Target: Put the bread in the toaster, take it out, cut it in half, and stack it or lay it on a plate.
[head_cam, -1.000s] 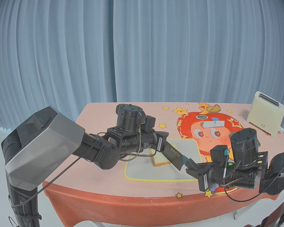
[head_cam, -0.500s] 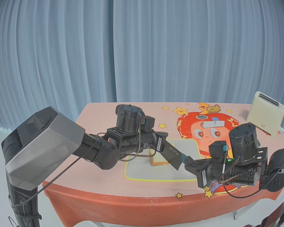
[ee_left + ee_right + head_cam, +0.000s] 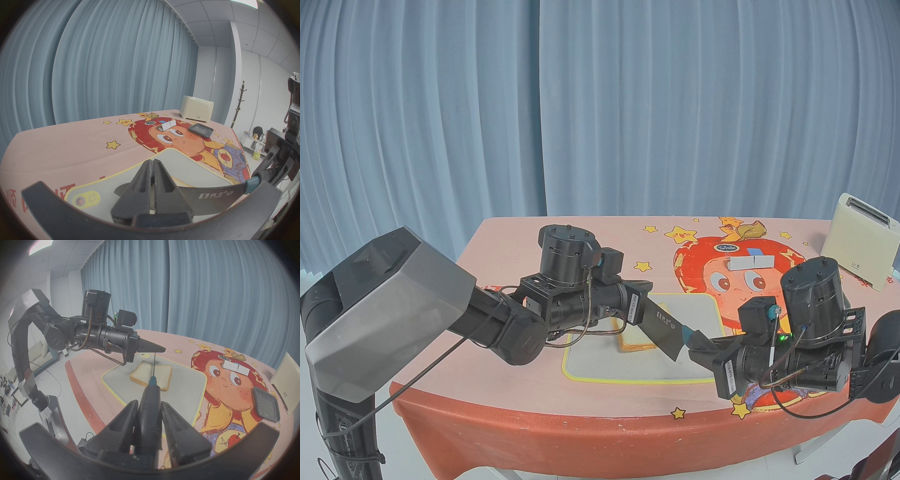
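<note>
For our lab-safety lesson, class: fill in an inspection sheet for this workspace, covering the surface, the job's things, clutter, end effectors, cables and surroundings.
Surface: table under a pink cartoon cloth, with a cutting board on it.
Job's things: bread on the board; knife blade over the bread; toaster at the table's far right; dark tray near the toaster.
Clutter: white card on the cloth's cartoon face.
End effectors: right end effector shut on the knife's handle; left end effector shut, holding nothing, beside the blade.
Cables: cable loops hang at both wrists.
Surroundings: blue curtain behind the table; coat stand by the wall.
</note>
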{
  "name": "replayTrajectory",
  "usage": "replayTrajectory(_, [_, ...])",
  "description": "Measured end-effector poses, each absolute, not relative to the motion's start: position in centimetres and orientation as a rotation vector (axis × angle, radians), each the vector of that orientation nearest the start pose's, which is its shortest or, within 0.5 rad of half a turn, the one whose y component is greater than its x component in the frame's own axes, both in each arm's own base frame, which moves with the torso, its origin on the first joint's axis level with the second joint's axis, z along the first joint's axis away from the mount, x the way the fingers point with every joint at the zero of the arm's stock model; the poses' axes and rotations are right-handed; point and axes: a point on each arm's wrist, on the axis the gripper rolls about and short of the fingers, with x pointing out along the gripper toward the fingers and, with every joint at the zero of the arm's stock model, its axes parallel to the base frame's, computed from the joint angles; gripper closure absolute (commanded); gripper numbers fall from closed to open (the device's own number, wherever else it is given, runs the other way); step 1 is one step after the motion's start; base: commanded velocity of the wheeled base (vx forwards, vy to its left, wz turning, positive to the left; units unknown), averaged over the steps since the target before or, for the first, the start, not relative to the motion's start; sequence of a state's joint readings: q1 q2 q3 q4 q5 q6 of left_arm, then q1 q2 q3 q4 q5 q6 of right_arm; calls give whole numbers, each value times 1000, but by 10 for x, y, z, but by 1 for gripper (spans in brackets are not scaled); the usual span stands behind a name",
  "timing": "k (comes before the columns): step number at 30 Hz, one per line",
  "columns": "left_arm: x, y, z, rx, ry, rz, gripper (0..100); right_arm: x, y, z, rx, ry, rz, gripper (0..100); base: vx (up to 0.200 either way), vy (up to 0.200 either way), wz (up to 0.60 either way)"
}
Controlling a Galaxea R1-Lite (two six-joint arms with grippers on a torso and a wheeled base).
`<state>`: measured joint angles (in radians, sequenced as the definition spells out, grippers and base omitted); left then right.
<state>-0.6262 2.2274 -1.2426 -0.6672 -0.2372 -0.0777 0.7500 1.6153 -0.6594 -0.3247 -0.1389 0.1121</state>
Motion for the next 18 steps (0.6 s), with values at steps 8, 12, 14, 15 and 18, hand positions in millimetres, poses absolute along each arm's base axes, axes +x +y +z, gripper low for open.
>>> replayTrajectory(8, [344, -253, 124, -19, 314, -842, 100, 187, 180, 141, -227, 578, 537, 100, 0, 0, 0])
replayTrajectory(12, [340, -250, 133, -23, 296, -844, 100, 184, 183, 142, -238, 576, 543, 100, 0, 0, 0])
replayTrajectory(14, [339, -249, 133, -23, 297, -843, 100, 184, 184, 142, -243, 573, 534, 100, 0, 0, 0])
replayTrajectory(15, [338, -249, 132, -22, 300, -844, 100, 184, 184, 142, -246, 571, 528, 100, 0, 0, 0])
replayTrajectory(18, [336, -249, 131, -19, 307, -846, 100, 183, 185, 142, -257, 568, 518, 100, 0, 0, 0])
